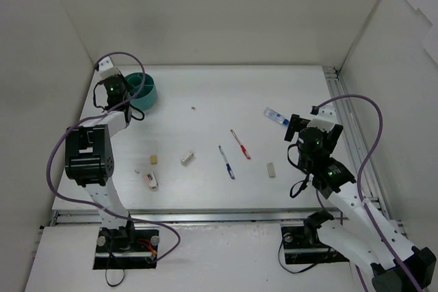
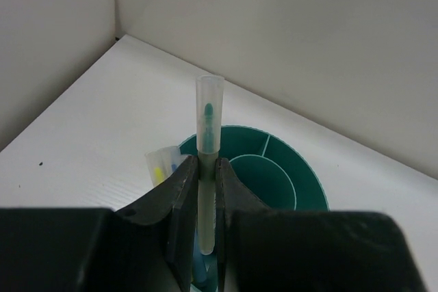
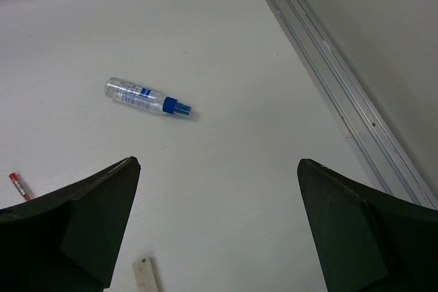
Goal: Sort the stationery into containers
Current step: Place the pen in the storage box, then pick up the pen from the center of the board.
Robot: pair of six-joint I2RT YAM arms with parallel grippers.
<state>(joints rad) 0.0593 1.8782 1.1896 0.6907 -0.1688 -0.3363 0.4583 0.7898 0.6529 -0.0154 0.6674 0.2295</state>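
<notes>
White-walled counter (image 1: 274, 87), rail (image 3: 339, 90) along right edge. Left tool (image 2: 204, 169) pinches pale pen (image 2: 209, 114) above far-left teal cup (image 2: 301, 176); right tool (image 3: 215, 169) gapes empty.

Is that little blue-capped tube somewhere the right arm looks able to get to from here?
Probably yes. The tube lies alone on the bare table just ahead of the open right gripper, with nothing between them.

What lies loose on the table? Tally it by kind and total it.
Pens: 2, red pen, blue pen
Beige blocks: 3, left block, middle block, right block
White-red piece: 1
Tube: 1
Total: 7
</notes>
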